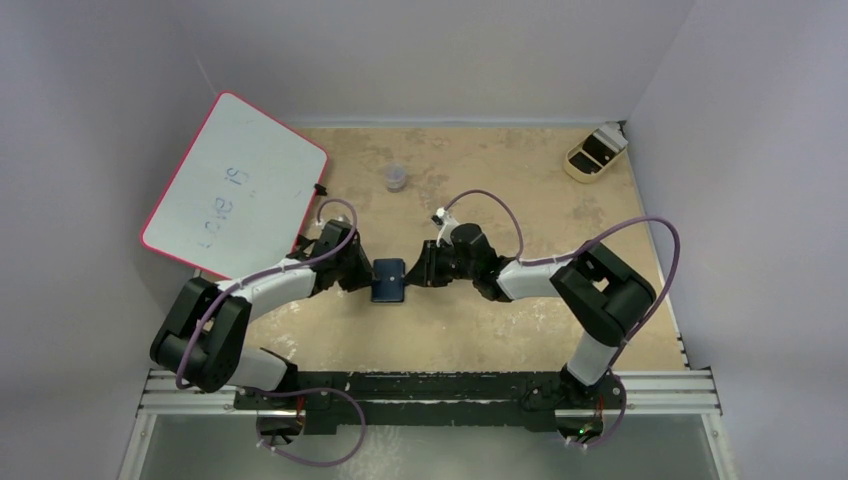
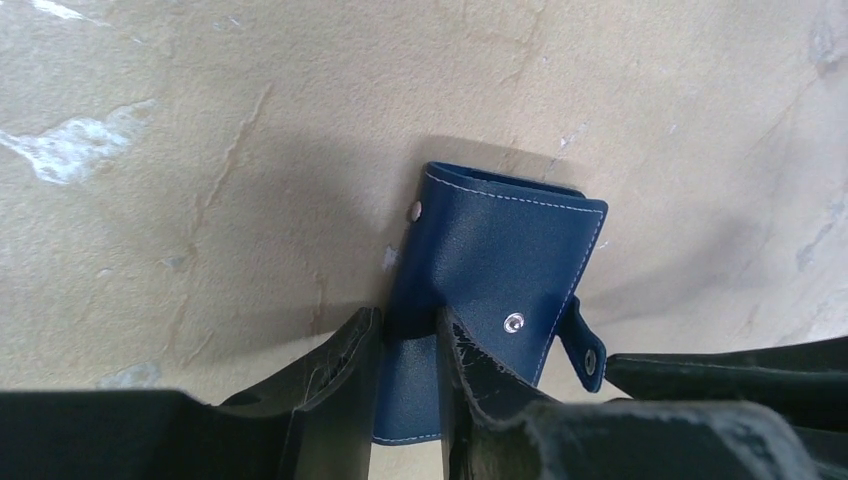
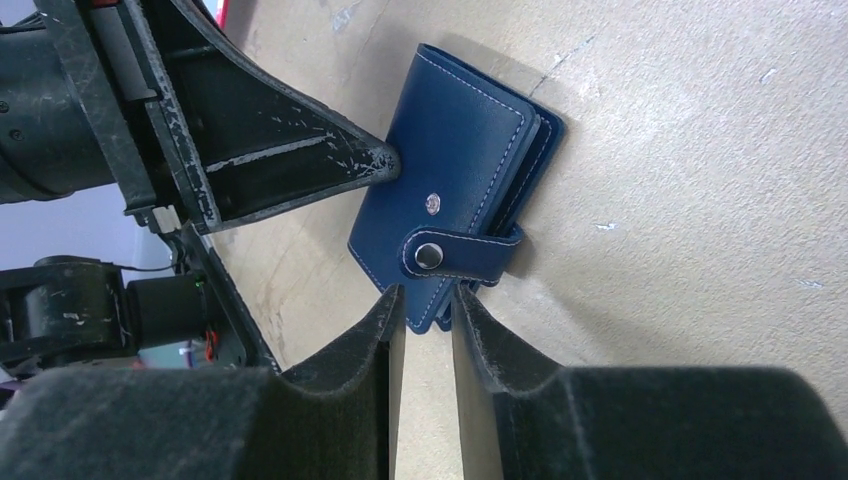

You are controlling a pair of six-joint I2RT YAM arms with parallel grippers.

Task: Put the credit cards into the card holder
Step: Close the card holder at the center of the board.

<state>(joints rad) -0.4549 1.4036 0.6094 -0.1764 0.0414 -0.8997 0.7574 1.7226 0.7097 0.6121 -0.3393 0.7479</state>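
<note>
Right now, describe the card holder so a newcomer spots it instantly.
On the tan table, look to the middle, where the left gripper and right gripper meet. Between them is the card holder, a small folding case with pale stitching and a snap tab. It is the only navy-blue thing there; the whiteboard is pink-edged white, the tray tan.
</note>
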